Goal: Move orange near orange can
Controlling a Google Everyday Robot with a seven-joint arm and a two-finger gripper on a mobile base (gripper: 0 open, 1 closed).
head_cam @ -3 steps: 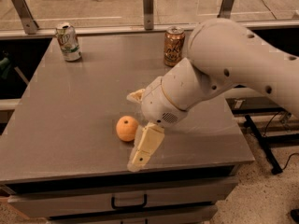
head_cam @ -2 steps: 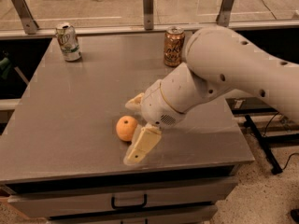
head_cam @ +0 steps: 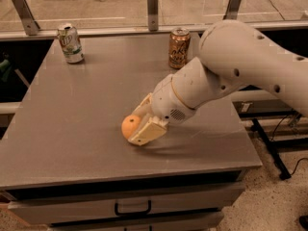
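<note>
The orange (head_cam: pixel 128 125) lies on the grey table (head_cam: pixel 86 129) near its front middle. My gripper (head_cam: pixel 138 123) reaches down from the right, and its fingers (head_cam: pixel 147 132) have closed on the orange from the far and near sides. The orange still rests on the table top. The orange can (head_cam: pixel 179 47) stands upright at the back of the table, well behind the orange and partly next to my arm (head_cam: pixel 231 66).
A white-and-green can (head_cam: pixel 70 43) stands at the table's back left corner. A railing with metal posts (head_cam: pixel 152 4) runs behind the table. A drawer with a black handle (head_cam: pixel 133 209) is below the front edge. The table's right edge drops to the floor.
My gripper has moved only slightly and was already around the orange. Its fingers have drawn together on the fruit. Both cans have stayed in place.
</note>
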